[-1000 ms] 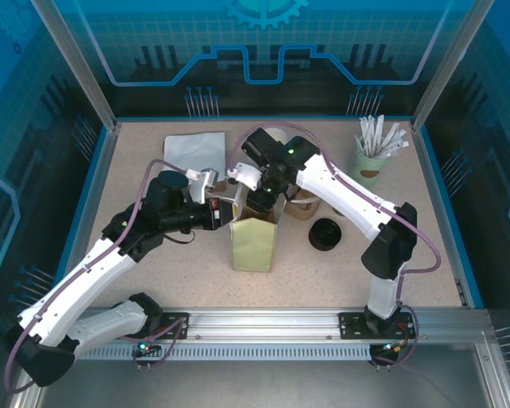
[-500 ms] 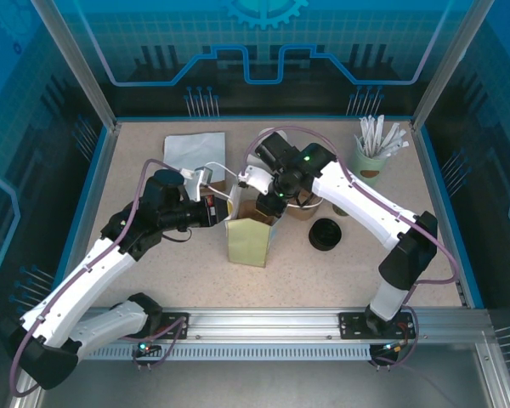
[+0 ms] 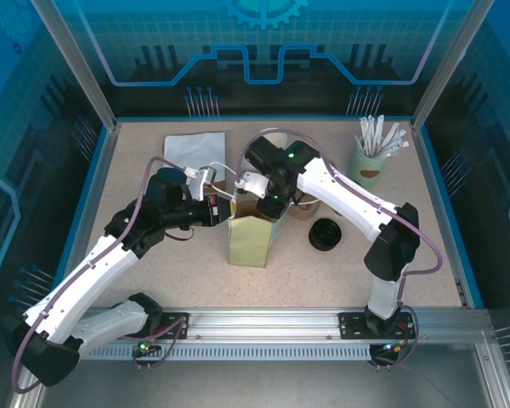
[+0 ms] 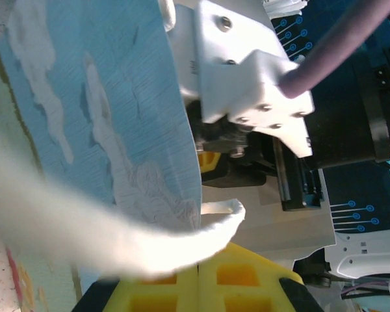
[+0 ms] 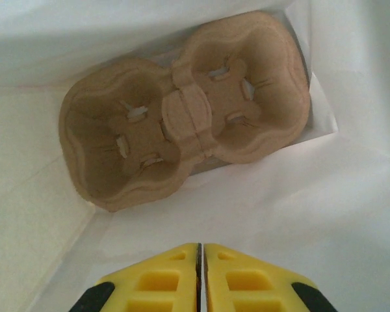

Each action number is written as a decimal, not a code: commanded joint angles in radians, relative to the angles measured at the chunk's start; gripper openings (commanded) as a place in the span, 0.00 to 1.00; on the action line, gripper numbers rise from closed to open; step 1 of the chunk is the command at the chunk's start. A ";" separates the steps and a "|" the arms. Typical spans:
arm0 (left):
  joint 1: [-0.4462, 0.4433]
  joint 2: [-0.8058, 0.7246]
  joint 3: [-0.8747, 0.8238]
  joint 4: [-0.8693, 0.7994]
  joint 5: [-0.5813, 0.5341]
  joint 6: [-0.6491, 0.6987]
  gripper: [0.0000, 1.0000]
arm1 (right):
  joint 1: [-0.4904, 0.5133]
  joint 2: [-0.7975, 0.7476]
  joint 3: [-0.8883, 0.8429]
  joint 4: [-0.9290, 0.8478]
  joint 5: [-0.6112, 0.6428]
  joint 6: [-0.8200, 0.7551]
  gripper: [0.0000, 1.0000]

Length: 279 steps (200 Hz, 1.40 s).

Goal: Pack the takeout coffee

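Bagging stage of the coffee-packing task: tray placed, drink not yet loaded. From bases at the near edge of the counter (image 3: 323, 280), both arms reach forward and bend inward to meet over an upright paper bag (image 3: 249, 242) at centre. A round black object is on the counter just right of the bag, outside it. From above it reads mainly as a round black lid, and whether there is a cup wall beneath cannot be made out. The left gripper (image 4: 199, 270), wrist turned toward the bag, is closed on a white strip at the bag's rim, apparently holding the mouth open. The right gripper (image 5: 201, 257), pitched down over the mouth, has its pads slightly apart and carries nothing. Below it the pulp tray (image 5: 182, 117) lies on the bag floor, both wells empty. The next move probably calls for the right arm to clear the bag, open over the coffee, grip it below the lid and lower it upright into a well. A cup of straws (image 3: 370, 161) stands at the far right.
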 commanded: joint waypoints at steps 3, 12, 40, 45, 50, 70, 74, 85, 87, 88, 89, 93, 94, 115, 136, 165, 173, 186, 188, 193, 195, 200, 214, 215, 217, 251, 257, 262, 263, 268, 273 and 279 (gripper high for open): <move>0.009 0.009 0.019 0.033 0.037 0.036 0.00 | 0.021 0.064 0.052 -0.103 0.038 -0.086 0.12; 0.010 0.011 0.023 0.030 0.030 0.033 0.00 | 0.023 0.074 0.057 -0.109 0.043 -0.097 0.12; 0.010 0.009 0.035 0.001 -0.015 0.026 0.00 | 0.023 0.073 0.065 -0.109 0.040 -0.119 0.13; 0.009 0.009 0.036 -0.007 -0.025 0.025 0.00 | 0.025 0.072 0.071 -0.111 0.034 -0.126 0.13; 0.009 0.008 0.037 -0.013 -0.033 0.024 0.00 | 0.026 0.069 0.074 -0.110 0.030 -0.135 0.13; 0.010 0.002 0.033 -0.022 -0.049 0.027 0.00 | 0.047 0.064 0.079 -0.106 0.055 -0.170 0.14; 0.010 0.001 0.031 -0.022 -0.049 0.026 0.00 | 0.049 0.064 0.082 -0.106 0.059 -0.177 0.14; 0.010 -0.001 0.027 -0.021 -0.049 0.025 0.00 | 0.057 0.066 0.086 -0.102 0.077 -0.186 0.14; 0.010 -0.002 0.026 -0.022 -0.051 0.023 0.00 | 0.057 0.067 0.087 -0.102 0.077 -0.187 0.14; 0.010 -0.002 0.026 -0.022 -0.050 0.022 0.00 | 0.057 0.067 0.088 -0.101 0.078 -0.188 0.14; 0.010 -0.002 0.025 -0.022 -0.050 0.022 0.00 | 0.057 0.068 0.089 -0.101 0.077 -0.188 0.14; 0.009 -0.002 0.023 -0.021 -0.052 0.020 0.00 | 0.059 0.068 0.093 -0.101 0.077 -0.188 0.14; 0.009 -0.003 0.023 -0.021 -0.052 0.020 0.00 | 0.060 0.070 0.094 -0.102 0.077 -0.188 0.14; 0.011 -0.009 0.018 -0.027 -0.066 0.016 0.00 | 0.057 0.067 0.101 -0.090 0.086 -0.193 0.14; 0.011 -0.018 0.019 -0.043 -0.086 0.019 0.00 | 0.051 0.062 0.095 -0.079 0.058 -0.200 0.14; 0.015 -0.022 0.021 -0.076 -0.118 0.017 0.00 | 0.049 0.067 0.088 -0.090 0.069 -0.215 0.15; 0.019 -0.022 0.020 -0.077 -0.119 0.017 0.00 | 0.051 0.067 0.088 -0.092 0.076 -0.219 0.15; 0.023 -0.022 0.018 -0.079 -0.125 0.011 0.00 | 0.056 0.065 0.088 -0.092 0.077 -0.227 0.15; 0.024 -0.022 0.017 -0.079 -0.126 0.011 0.00 | 0.056 0.065 0.088 -0.091 0.078 -0.229 0.15; 0.026 -0.022 0.017 -0.080 -0.127 0.009 0.00 | 0.060 0.064 0.088 -0.089 0.084 -0.231 0.15; 0.027 -0.022 0.017 -0.080 -0.128 0.008 0.00 | 0.062 0.063 0.088 -0.087 0.086 -0.231 0.15; 0.031 -0.022 0.017 -0.082 -0.129 0.008 0.00 | 0.066 0.060 0.088 -0.086 0.089 -0.234 0.15; 0.044 -0.020 0.017 -0.085 -0.131 0.007 0.00 | 0.073 0.054 0.087 -0.079 0.097 -0.241 0.16; 0.045 -0.020 0.017 -0.085 -0.131 0.008 0.00 | 0.073 0.054 0.088 -0.079 0.097 -0.242 0.16; 0.047 -0.020 0.017 -0.085 -0.131 0.008 0.00 | 0.074 0.052 0.089 -0.079 0.097 -0.242 0.16; 0.077 -0.014 0.018 -0.087 -0.120 0.009 0.00 | 0.084 0.051 0.096 -0.082 0.113 -0.250 0.16; 0.081 -0.013 0.018 -0.087 -0.118 0.010 0.00 | 0.084 0.051 0.096 -0.083 0.114 -0.251 0.16; 0.082 -0.013 0.018 -0.085 -0.116 0.010 0.00 | 0.085 0.052 0.094 -0.083 0.117 -0.251 0.16; 0.082 -0.012 0.018 -0.085 -0.116 0.010 0.00 | 0.086 0.052 0.094 -0.083 0.118 -0.251 0.16; 0.085 -0.012 0.018 -0.085 -0.116 0.010 0.00 | 0.086 0.050 0.095 -0.083 0.118 -0.249 0.16; 0.087 -0.012 0.018 -0.084 -0.112 0.010 0.00 | 0.086 0.048 0.096 -0.082 0.117 -0.249 0.16; 0.088 -0.012 0.017 -0.081 -0.108 0.010 0.00 | 0.085 0.043 0.096 -0.078 0.114 -0.249 0.16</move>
